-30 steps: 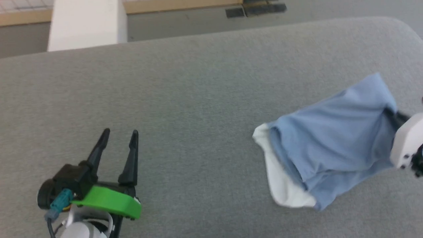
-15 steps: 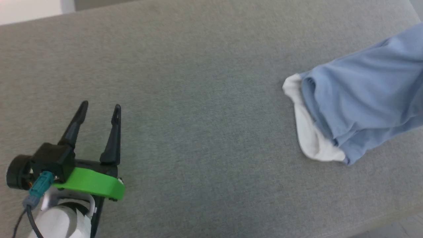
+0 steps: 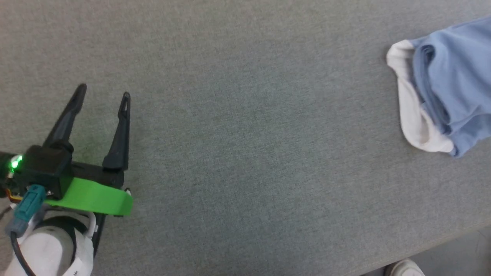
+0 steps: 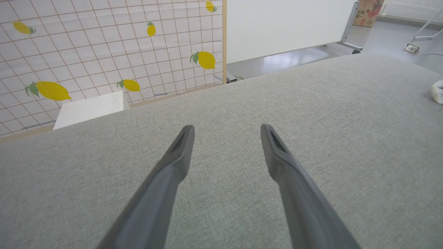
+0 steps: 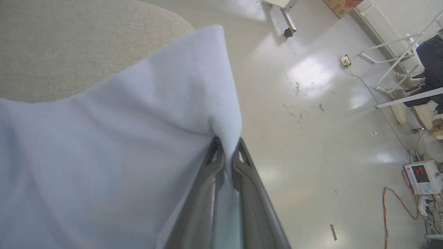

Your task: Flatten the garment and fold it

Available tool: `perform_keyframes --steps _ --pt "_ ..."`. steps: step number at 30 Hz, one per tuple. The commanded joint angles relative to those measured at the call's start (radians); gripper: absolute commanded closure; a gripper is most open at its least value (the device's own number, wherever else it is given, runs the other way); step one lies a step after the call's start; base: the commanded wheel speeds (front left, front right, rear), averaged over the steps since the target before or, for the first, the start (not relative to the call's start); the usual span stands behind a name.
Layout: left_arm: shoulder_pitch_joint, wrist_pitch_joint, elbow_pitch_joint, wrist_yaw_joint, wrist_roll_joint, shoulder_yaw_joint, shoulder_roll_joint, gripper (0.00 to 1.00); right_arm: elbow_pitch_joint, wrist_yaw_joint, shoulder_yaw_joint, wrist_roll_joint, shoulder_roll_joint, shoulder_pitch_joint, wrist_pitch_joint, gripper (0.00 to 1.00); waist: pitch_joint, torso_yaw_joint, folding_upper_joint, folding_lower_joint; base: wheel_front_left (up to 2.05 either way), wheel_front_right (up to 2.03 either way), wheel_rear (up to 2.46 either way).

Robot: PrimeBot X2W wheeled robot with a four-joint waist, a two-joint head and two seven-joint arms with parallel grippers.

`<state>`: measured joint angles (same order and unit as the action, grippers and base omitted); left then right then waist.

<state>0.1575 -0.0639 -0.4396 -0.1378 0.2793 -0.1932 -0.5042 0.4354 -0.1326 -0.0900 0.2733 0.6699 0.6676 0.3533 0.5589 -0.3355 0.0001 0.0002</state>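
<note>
The garment [image 3: 452, 88], a light blue shirt with a white inner layer, lies bunched at the right edge of the head view on the grey table [image 3: 245, 115]. In the right wrist view my right gripper [image 5: 226, 147] is shut on a pinched fold of the garment [image 5: 121, 145], lifting it out past the table's rounded end. Far off at the lower left of the head view, my left gripper [image 3: 102, 94] hovers open over bare table. The left wrist view shows that left gripper [image 4: 226, 129] with nothing between its fingers and a white bit of the garment [image 4: 437, 90] at the right edge.
The table's near edge runs across the lower right of the head view, with a white shoe [image 3: 402, 268] on the floor below it. A lemon-print tiled wall [image 4: 104, 45] and a white box [image 4: 90, 109] stand beyond the far edge. A seated person's legs [image 5: 425, 79] and cables [image 5: 398, 204] occupy the floor.
The head camera has swung down and to the left, so the garment sits further right and higher in view. The left gripper stays open and the right stays shut.
</note>
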Motion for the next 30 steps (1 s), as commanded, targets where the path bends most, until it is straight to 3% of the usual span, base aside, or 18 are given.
perform_keyframes --steps 1,10,11,13,14,23,30 --pt "0.028 -0.010 -0.012 -0.006 -0.010 0.002 -0.013 0.00 0.024 0.002 0.011 -0.011 0.009 0.029 -0.025 1.00 0.054 -0.002 -0.0001 -0.0002 0.00 0.00 0.00" --pt "0.077 -0.063 -0.059 -0.003 -0.038 -0.013 -0.035 0.00 0.220 0.002 0.040 -0.048 -0.001 0.132 -0.150 1.00 0.125 -0.005 -0.0001 -0.0002 0.00 0.00 0.00" --pt "0.080 -0.065 -0.060 -0.003 -0.039 -0.014 -0.036 0.00 0.241 0.002 0.040 -0.053 -0.003 0.141 -0.160 0.90 0.128 -0.004 -0.0001 -0.0002 0.00 0.00 0.00" --pt "0.085 -0.067 -0.060 -0.003 -0.042 -0.019 -0.036 0.00 0.285 0.002 0.042 -0.061 -0.011 0.163 -0.183 0.23 0.130 -0.002 -0.0001 -0.0002 0.00 0.00 0.00" --pt "0.086 -0.067 -0.059 -0.003 -0.043 -0.020 -0.036 0.00 0.300 0.002 0.045 -0.065 -0.013 0.172 -0.194 0.00 0.129 0.000 -0.0001 -0.0002 0.00 0.00 0.00" --pt "0.084 -0.006 -0.014 -0.015 -0.034 -0.023 -0.010 0.00 0.429 0.002 0.078 -0.069 -0.002 0.221 -0.252 0.00 0.078 0.025 -0.0001 -0.0002 0.00 0.00 0.00" --pt "0.074 0.084 0.059 -0.034 -0.001 -0.019 0.045 0.00 0.487 0.002 0.079 -0.051 0.016 0.202 -0.302 0.00 -0.009 0.065 -0.0001 -0.0002 0.00 0.00 0.00"
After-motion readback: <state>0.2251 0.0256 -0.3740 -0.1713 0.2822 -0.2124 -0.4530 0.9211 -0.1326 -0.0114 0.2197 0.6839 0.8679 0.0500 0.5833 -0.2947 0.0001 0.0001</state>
